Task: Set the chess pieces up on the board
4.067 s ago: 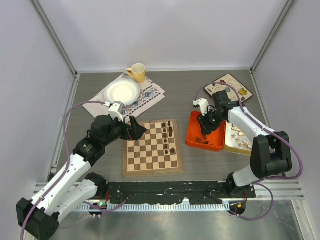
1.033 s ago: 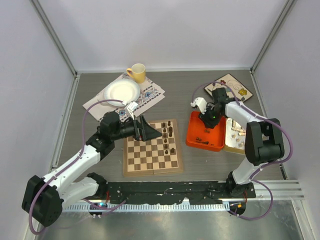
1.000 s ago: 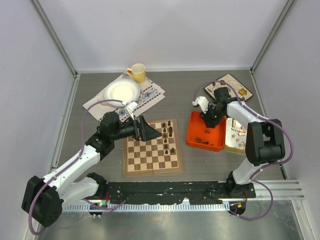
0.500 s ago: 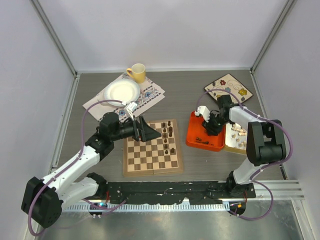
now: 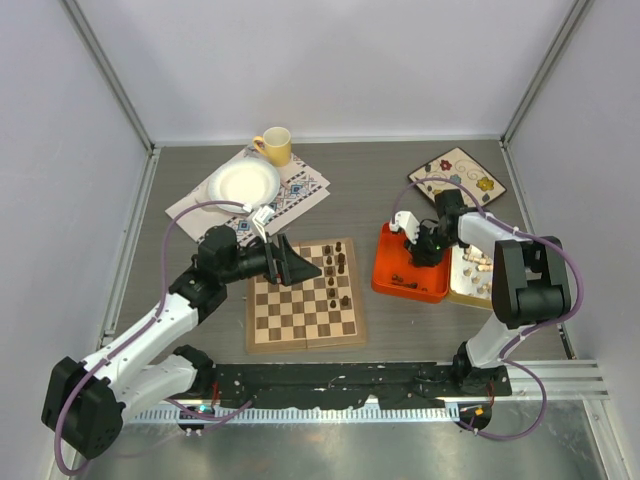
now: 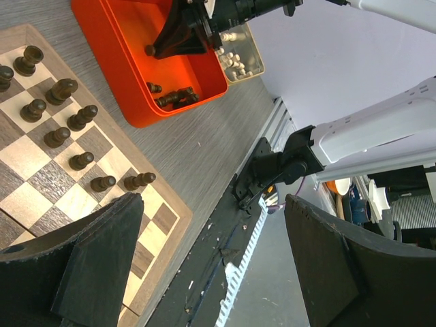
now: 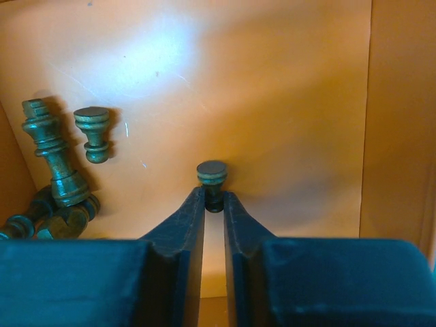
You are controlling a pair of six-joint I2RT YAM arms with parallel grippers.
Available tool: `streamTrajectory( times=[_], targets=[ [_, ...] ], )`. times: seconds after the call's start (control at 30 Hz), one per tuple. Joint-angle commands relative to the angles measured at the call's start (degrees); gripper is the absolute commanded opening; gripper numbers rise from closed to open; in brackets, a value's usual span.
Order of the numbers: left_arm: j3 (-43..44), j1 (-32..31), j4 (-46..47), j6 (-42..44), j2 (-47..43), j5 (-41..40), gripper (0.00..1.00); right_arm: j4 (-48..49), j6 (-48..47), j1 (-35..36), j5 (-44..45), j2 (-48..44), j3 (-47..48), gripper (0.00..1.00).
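Since a second ago the right end effector (image 5: pixel 421 252) has slid from the far end of the orange tray (image 5: pixel 379 262) toward its middle and its jaws have drawn in, while the left arm has kept its pose. From above, that tray holds a few dark chess pieces (image 5: pixel 400 280). The beige tray (image 5: pixel 465 300) against its right side holds pale pieces (image 5: pixel 480 264), partly hidden by the right arm. The board (image 5: pixel 300 315) lies mid-tabletop (image 5: pixel 370 200), with dark chessmen (image 5: pixel 333 281) standing on its right half. The left end effector (image 5: pixel 300 262) hangs over its far left corner, jaws spread wide and holding nothing. A bare strip of tabletop separates board and orange tray. The yellow cup (image 5: pixel 273 145), white plate (image 5: pixel 243 185) on a patterned cloth (image 5: pixel 303 186) and floral plate (image 5: pixel 458 175) sit well apart at the far side. The left wrist view shows nine dark pieces upright on the board, one cut by the frame edge, and three or four more lying by the orange tray's near wall. The right wrist view shows the fingers (image 7: pixel 191 231) pinching a dark pawn (image 7: pixel 212 172) between their tips on the tray's open floor. Whether the pawn is off the floor cannot be told. A fallen tall piece (image 7: pixel 51 153) and another pawn (image 7: pixel 93 133) lie to the left, near the tray wall. The small heap (image 7: pixel 41 218) below them is partly covered by the end effector's body.
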Motion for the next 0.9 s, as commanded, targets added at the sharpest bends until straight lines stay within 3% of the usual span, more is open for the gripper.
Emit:
streamTrajectory(
  times=[0.0,0.13,0.3,0.47,0.57,0.63,0.8,0.87],
  targets=[
    [0.2,-0.1,0.8,0.8,-0.2,-0.1,0.89,0.2,-2.9,0.1,-3.3,-1.0,-0.7,0.11],
    [0.0,-0.1,0.3,1.0,-0.4,0.0,0.89,-1.5,-4.9,0.1,-4.1,-2.3,-0.6,0.03],
    [0.4,-0.1,-1.0,1.7,-1.0,0.0,0.89,-4.2,-5.5,0.1,-3.9,-5.1,1.2,0.01],
    [4.6,-0.1,-12.2,9.4,-3.0,-3.4,0.89,-11.0,-5.4,0.7,-1.6,-7.4,7.1,0.01],
    [9.7,0.0,-22.7,16.5,-5.6,-10.2,0.89,-16.2,-5.5,3.7,0.7,-8.9,10.8,0.01],
    [14.1,0.1,-31.2,20.4,-6.9,-19.6,0.89,-19.8,-5.0,7.0,4.4,-9.9,12.3,0.01],
    [20.4,1.2,-44.9,29.3,-11.3,-43.5,0.91,-26.6,0.2,23.9,13.3,-11.3,15.9,0.01],
    [20.8,1.4,-46.7,31.6,-13.5,-48.6,0.91,-28.5,2.4,31.8,15.5,-10.3,17.6,0.01]
  ],
)
